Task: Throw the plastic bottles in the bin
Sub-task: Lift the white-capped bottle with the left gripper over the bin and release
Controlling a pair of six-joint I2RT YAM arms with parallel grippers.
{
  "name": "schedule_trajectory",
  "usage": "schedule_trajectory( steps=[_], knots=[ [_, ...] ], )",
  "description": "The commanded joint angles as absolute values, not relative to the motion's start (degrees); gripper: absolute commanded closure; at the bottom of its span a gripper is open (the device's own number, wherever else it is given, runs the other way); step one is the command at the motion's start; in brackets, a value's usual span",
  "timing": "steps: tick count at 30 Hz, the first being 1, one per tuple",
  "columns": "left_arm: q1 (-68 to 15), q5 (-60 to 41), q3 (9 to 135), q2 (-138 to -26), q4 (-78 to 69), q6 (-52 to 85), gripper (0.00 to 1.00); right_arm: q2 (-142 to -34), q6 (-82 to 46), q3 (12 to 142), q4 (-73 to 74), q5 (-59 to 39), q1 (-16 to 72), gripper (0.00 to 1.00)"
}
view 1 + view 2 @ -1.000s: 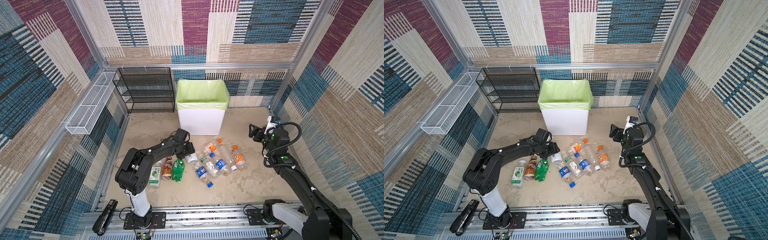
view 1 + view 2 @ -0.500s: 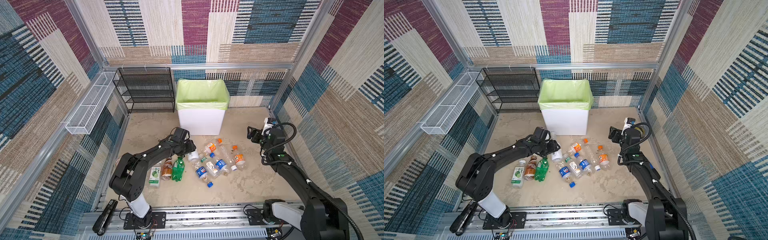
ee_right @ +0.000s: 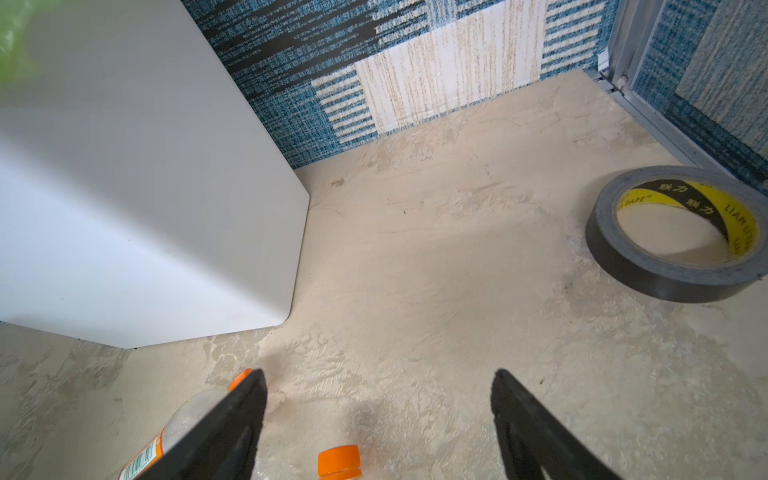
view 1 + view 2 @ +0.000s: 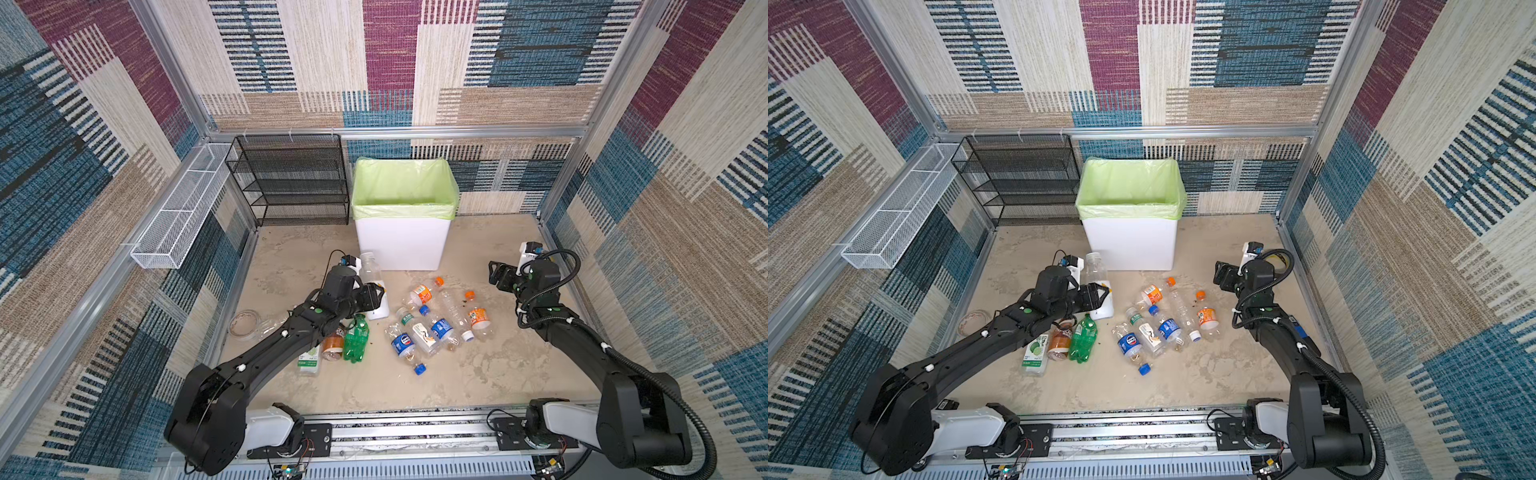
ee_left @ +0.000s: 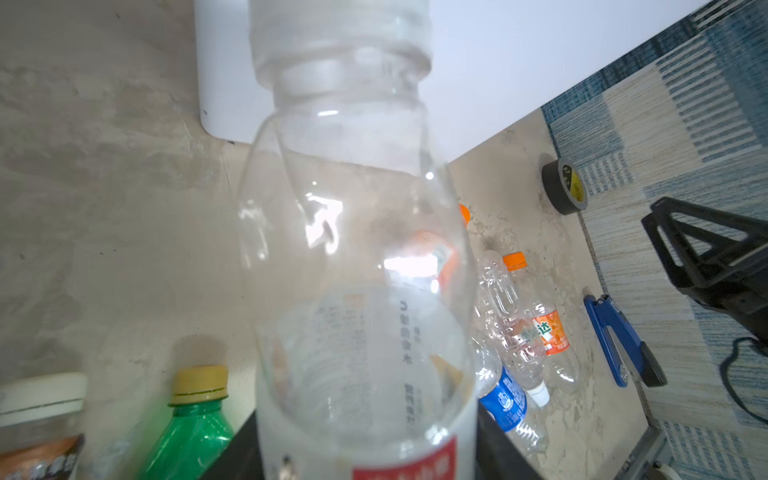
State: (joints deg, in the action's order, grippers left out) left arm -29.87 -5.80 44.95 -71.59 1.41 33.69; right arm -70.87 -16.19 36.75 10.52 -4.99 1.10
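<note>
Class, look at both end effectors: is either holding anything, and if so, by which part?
The left end effector grips a clear bottle around its labelled lower body. The right end effector is open and holds nothing.

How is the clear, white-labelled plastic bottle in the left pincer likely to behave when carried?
Probably light: the clear white-labelled plastic bottle looks empty. Its thin wall may dent under the left pincer. Its smooth round body could slip.

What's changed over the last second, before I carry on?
The left hand has closed on the clear white-label bottle and tipped it neck-up beside the bin. The right hand, open and holding nothing, has edged slightly toward the pile. The other bottles and the bin have not moved.
</note>
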Motion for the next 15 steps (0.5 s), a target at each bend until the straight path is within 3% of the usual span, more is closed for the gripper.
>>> schedule_trajectory(
  steps=[1,15],
  knots=[
    [-30.19,-1.67,41.95,-66.65,-7.03,28.78,0.44,-71.25,-15.53,36.58,14.13,-5.21,1.14,0.15],
    [-30.76,6.91,35.16,-43.24,-19.81,14.50,0.46,-71.48,-13.30,35.38,16.96,-7.31,1.11,0.15]
  ],
)
